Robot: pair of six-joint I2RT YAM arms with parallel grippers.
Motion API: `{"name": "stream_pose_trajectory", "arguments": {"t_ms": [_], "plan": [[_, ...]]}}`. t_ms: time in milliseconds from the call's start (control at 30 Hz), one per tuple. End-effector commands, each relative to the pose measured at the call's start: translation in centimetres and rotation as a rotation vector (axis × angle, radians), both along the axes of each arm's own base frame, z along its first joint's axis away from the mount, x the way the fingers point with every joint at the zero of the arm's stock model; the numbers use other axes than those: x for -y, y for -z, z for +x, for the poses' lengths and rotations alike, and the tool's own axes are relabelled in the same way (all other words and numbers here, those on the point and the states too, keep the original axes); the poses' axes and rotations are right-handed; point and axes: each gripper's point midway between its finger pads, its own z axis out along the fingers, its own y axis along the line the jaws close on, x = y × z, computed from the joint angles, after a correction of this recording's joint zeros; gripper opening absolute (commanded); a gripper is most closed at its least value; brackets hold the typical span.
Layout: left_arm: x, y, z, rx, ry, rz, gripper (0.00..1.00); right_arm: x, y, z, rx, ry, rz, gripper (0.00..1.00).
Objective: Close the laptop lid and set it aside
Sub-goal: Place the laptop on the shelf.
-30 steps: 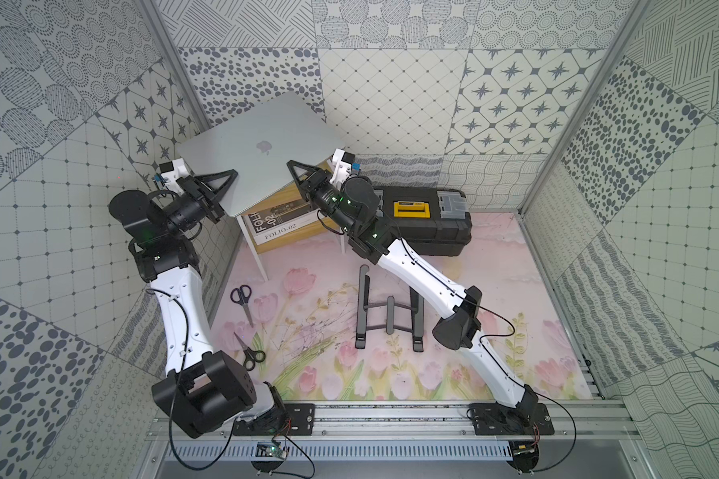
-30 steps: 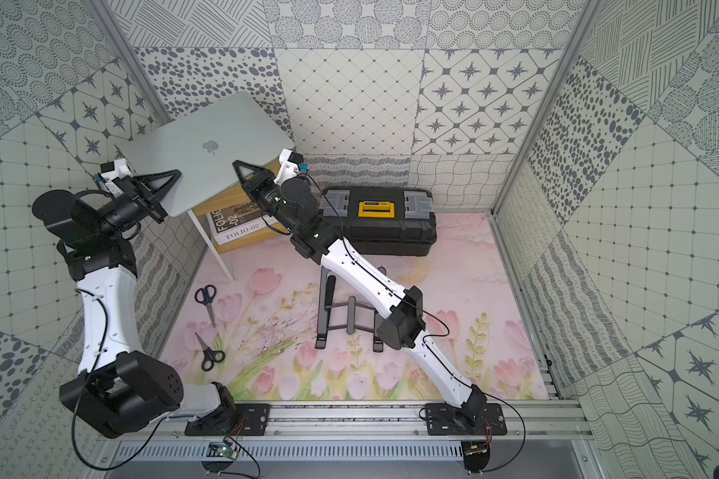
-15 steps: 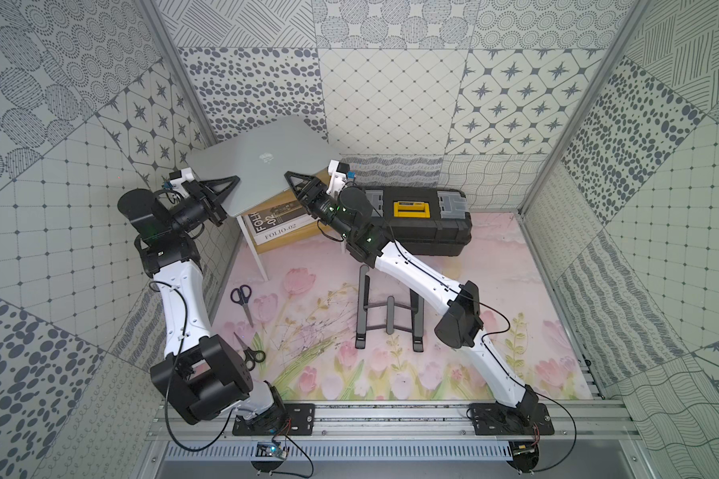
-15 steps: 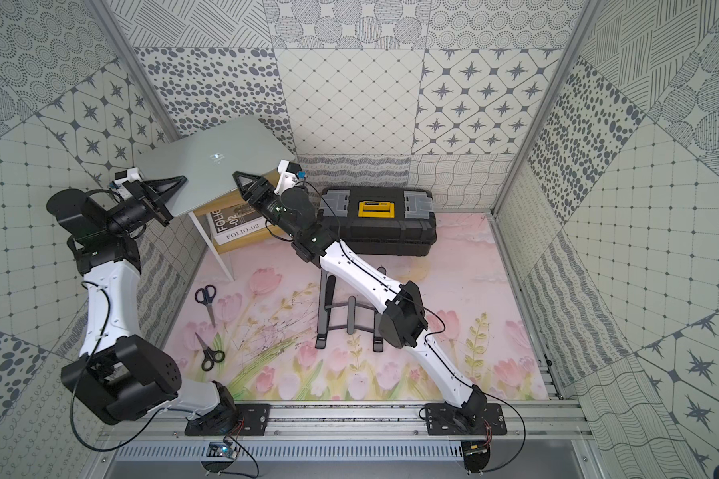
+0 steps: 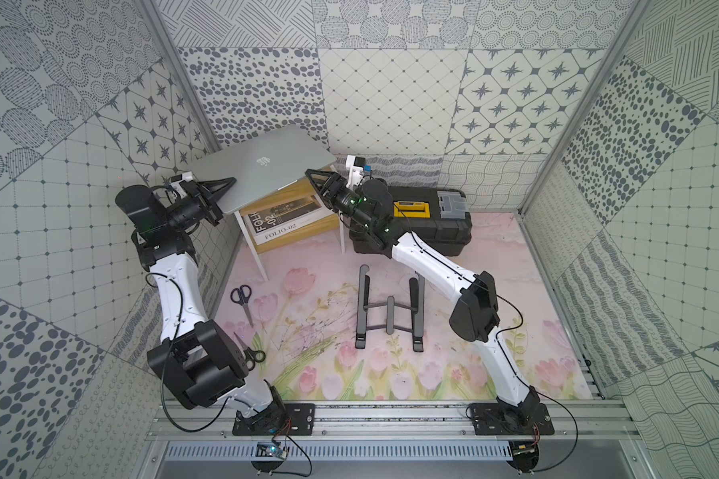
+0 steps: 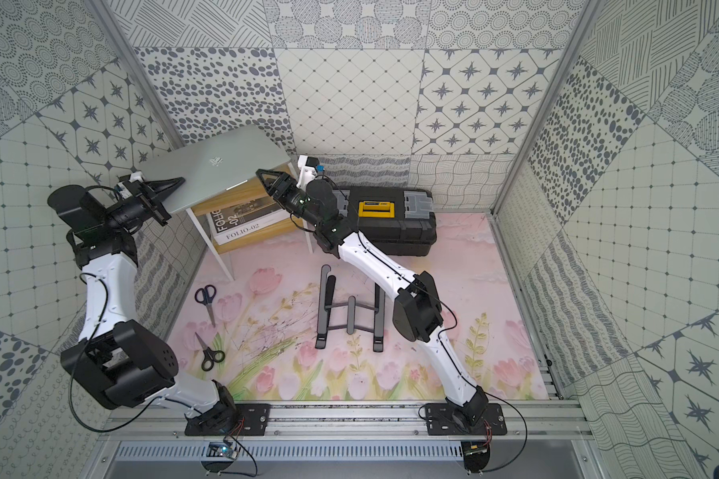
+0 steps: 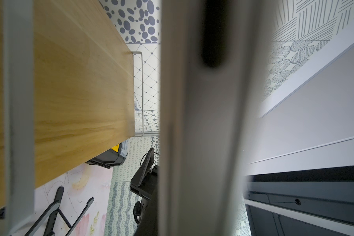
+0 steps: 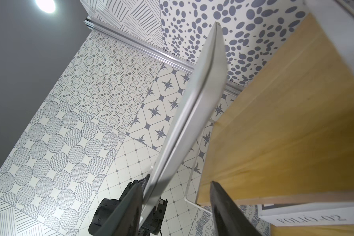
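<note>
The silver laptop point(image 5: 262, 166) point(image 6: 212, 166) hangs tilted over the wooden side table point(image 5: 304, 195), the laptop lid point(image 5: 275, 149) down on its base, logo up. My left gripper point(image 5: 228, 183) point(image 6: 178, 182) is shut on the corner nearest the left wall. In the left wrist view the laptop point(image 7: 202, 122) is a blurred grey slab filling the middle. My right gripper point(image 5: 313, 176) point(image 6: 263, 174) point(image 8: 176, 194) stands open at the opposite edge. In the right wrist view the laptop's edge point(image 8: 196, 106) runs between the fingers, close against one finger point(image 8: 129, 204) and apart from the other finger point(image 8: 223, 208).
A book marked FOLIO-02 point(image 5: 283, 224) lies on the side table's lower shelf. A black-and-yellow toolbox point(image 5: 416, 220) stands at the back of the floral mat. On the mat lie a black folding stand point(image 5: 391, 311) and two pairs of scissors point(image 5: 241, 296) point(image 5: 250, 353).
My right gripper's jaws have opened off the laptop's edge. The laptop has moved back and down toward the side table and lies flatter, with both arms following it.
</note>
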Motion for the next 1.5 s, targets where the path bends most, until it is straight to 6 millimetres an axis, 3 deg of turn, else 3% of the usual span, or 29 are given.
{"name": "stream_pose_trajectory", "arguments": {"t_ms": [0, 200, 400, 633, 900, 1333, 1467], "plan": [[1.2, -2.9, 0.0, 0.176, 0.033, 0.163, 0.0, 3.2, -4.1, -2.3, 0.114, 0.022, 0.051, 0.56], [2.3, -3.4, 1.5, 0.198, 0.09, 0.168, 0.0, 10.8, -3.5, -3.2, 0.118, 0.086, 0.019, 0.56], [1.7, -3.3, 3.2, 0.178, 0.12, 0.16, 0.0, 13.7, -1.4, -5.4, 0.129, 0.053, -0.08, 0.56], [0.8, -1.8, 4.8, 0.144, 0.12, 0.178, 0.0, 14.9, 0.0, -7.6, 0.149, 0.023, -0.141, 0.63], [0.8, 0.9, 6.1, 0.08, 0.127, 0.176, 0.0, 14.7, 3.6, -7.4, 0.086, 0.009, -0.153, 0.63], [0.3, 2.7, 7.0, 0.042, 0.107, 0.189, 0.0, 15.0, 4.3, -7.6, 0.077, -0.009, -0.122, 0.68], [0.3, 2.9, 7.1, 0.044, 0.116, 0.191, 0.08, 15.0, 4.3, -7.8, 0.078, -0.019, -0.111, 0.7]]}}
